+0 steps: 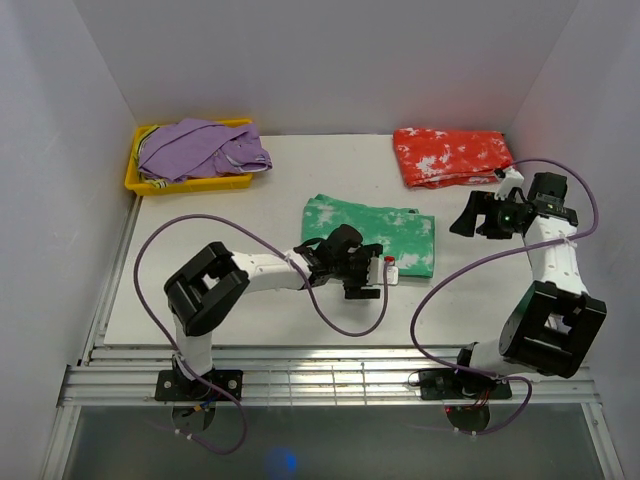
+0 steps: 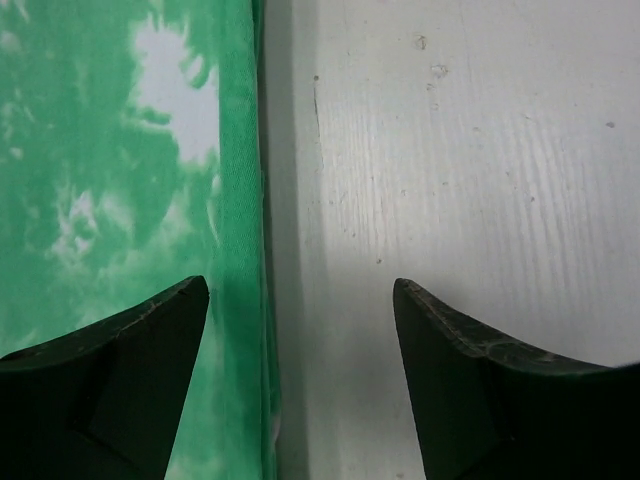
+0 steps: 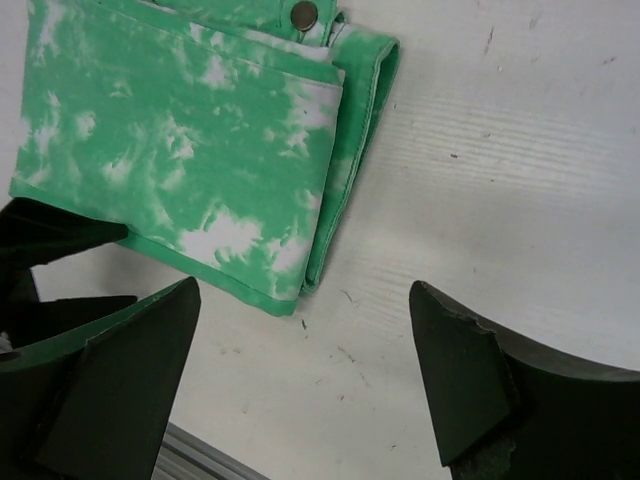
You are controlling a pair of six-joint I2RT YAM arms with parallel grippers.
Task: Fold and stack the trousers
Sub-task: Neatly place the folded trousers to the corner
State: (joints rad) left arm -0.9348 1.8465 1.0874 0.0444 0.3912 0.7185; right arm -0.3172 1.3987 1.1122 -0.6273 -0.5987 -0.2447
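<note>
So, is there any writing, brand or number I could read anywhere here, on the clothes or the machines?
No text can be read in any view.
White piece at the left end effector: a red mark, too small to read or to tell whether it is writing at all.
Metal button on the green trousers: too blurred to show any lettering.
Red-orange trousers, yellow tray: no print visible.
</note>
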